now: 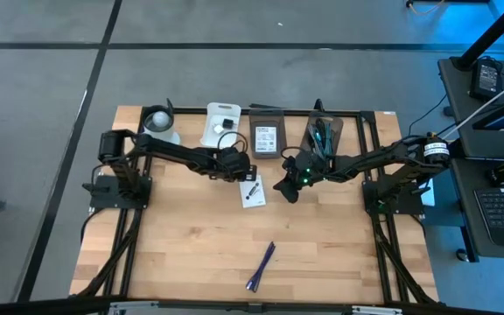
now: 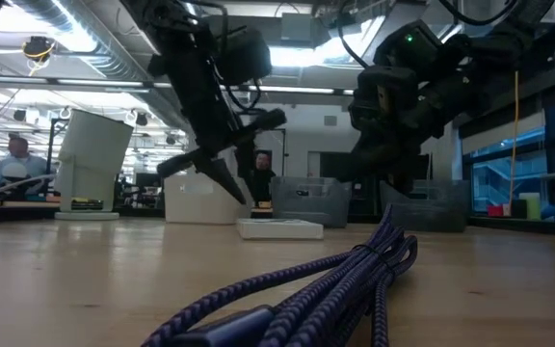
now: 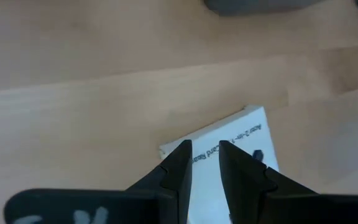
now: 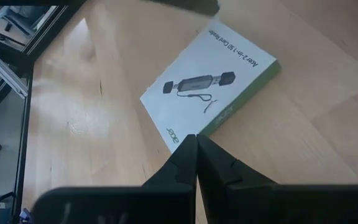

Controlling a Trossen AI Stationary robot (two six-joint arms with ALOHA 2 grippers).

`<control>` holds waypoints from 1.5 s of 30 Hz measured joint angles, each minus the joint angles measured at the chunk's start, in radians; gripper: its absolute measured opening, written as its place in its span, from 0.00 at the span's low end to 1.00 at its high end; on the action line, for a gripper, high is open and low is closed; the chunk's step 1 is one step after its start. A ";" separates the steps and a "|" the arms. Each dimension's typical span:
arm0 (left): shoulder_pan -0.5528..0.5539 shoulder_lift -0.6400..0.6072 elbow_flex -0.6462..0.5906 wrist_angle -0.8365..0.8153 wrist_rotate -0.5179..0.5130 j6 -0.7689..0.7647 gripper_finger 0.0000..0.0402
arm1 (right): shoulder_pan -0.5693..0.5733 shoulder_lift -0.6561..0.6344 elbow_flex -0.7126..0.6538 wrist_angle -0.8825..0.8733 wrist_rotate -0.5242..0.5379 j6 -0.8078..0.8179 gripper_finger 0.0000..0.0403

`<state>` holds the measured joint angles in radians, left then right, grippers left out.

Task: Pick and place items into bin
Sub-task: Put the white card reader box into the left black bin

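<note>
The left gripper [image 3: 202, 155] hangs just above the white box [image 1: 253, 191] in the middle of the table, its fingers a little apart and holding nothing. The right gripper [image 4: 196, 144] waits beside it, pinched shut and empty. The purple cable [image 1: 260, 267] lies near the front edge, so both things are left to put away

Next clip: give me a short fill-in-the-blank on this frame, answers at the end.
1. The white card-reader box lies flat on the wooden ____.
2. The right gripper, near the box, has its fingers ____.
3. The left gripper hangs over the box with a narrow ____ between its fingers.
4. The cable nearest the front edge is ____ in colour.

Answers: table; shut; gap; purple
</note>
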<state>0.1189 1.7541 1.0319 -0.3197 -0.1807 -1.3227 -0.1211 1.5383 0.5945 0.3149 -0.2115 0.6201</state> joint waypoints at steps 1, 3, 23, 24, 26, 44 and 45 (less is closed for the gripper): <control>0.004 -0.012 0.000 -0.015 -0.002 0.002 0.19 | 0.000 0.000 0.000 -0.002 0.000 0.000 0.03; 0.008 -0.029 0.000 -0.042 -0.003 0.001 0.19 | 0.000 0.000 0.000 -0.003 0.000 0.001 0.03; -0.102 0.031 0.001 -0.029 0.009 -0.186 0.19 | -0.005 -0.001 0.000 0.009 0.001 0.029 0.03; -0.103 0.033 0.001 -0.032 0.013 -0.186 0.19 | -0.007 -0.001 0.000 0.006 0.003 0.049 0.03; -0.106 0.041 0.002 -0.016 0.015 -0.186 0.19 | -0.015 -0.001 0.000 -0.017 0.006 0.076 0.03; -0.106 0.054 0.001 -0.042 0.019 -0.164 0.19 | 0.013 0.152 0.000 0.125 -0.003 0.232 0.36; -0.106 0.054 0.001 -0.046 0.019 -0.161 0.19 | 0.013 0.155 0.000 0.135 -0.003 0.240 0.36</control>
<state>0.0128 1.8085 1.0332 -0.3653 -0.1619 -1.4833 -0.1078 1.6938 0.5945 0.4501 -0.2150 0.8600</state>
